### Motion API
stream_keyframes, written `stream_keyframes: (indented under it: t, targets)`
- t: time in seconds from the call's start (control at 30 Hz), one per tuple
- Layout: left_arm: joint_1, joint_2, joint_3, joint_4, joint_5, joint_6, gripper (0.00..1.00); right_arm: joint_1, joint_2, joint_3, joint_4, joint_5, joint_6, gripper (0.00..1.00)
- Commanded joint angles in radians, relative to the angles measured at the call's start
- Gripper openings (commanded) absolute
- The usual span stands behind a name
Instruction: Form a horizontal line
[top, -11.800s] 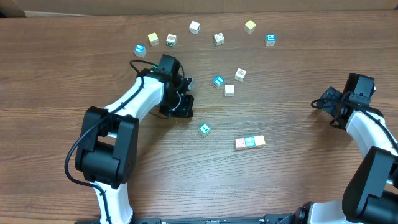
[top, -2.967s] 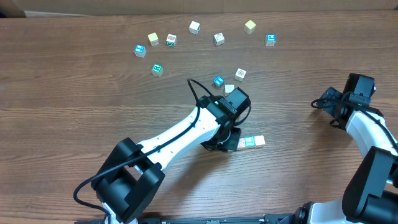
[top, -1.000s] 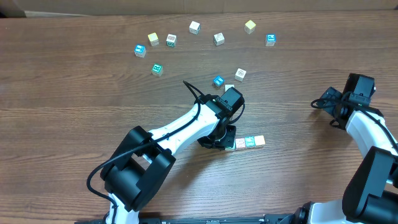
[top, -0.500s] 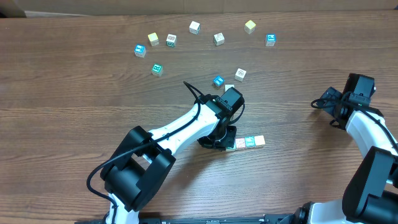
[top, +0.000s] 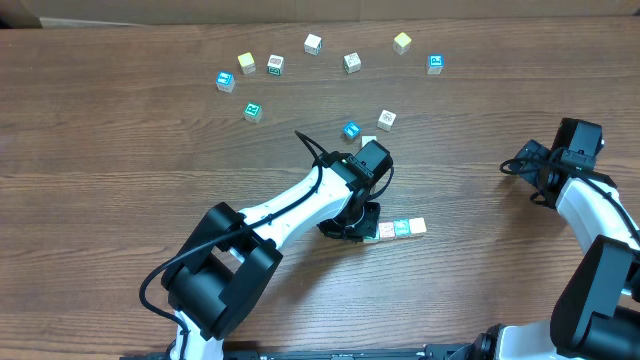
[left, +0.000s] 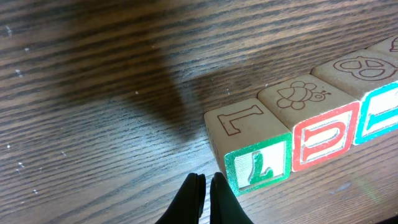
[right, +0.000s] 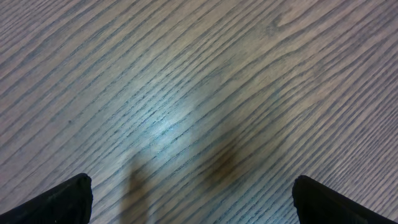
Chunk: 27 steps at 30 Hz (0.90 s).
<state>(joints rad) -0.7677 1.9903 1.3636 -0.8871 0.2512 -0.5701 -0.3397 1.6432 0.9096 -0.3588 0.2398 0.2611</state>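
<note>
The horizontal line (top: 401, 229) lies right of the table's middle. In the left wrist view it is a straight row of touching wooden cubes: a green "L" cube (left: 252, 149) at the left end, then a red "U" cube (left: 317, 121) and a teal one (left: 379, 112). My left gripper (left: 206, 180) is shut with nothing between its fingers, its tips against the table by the green cube's lower left corner. Overhead, the left gripper (top: 366, 222) covers the row's left end. My right gripper (right: 193, 199) stands open and empty over bare wood, far to the right (top: 527, 168).
Several loose cubes are scattered across the back of the table, among them a teal one (top: 252, 110), a blue one (top: 351, 130), a white one (top: 386, 120) and a blue-framed one (top: 435, 63). The left arm (top: 290, 210) lies diagonally across the table.
Nothing has moved over the last second. Further back, the left arm came from the upper left to the row, and the loose green cube in front now sits at the row's left end.
</note>
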Motion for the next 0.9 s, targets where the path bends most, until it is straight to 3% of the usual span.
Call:
stream_keyframes:
  t: [0.0,0.87]
  targets:
    - [0.003,0.004,-0.002,-0.003,0.013,0.005,0.04,-0.002,0.001,0.006,0.006,0.003,0.003,1.00]
    - [0.002,0.004,-0.002,-0.020,0.021,0.006,0.04,-0.002,0.001,0.006,0.006,0.003,0.003,1.00]
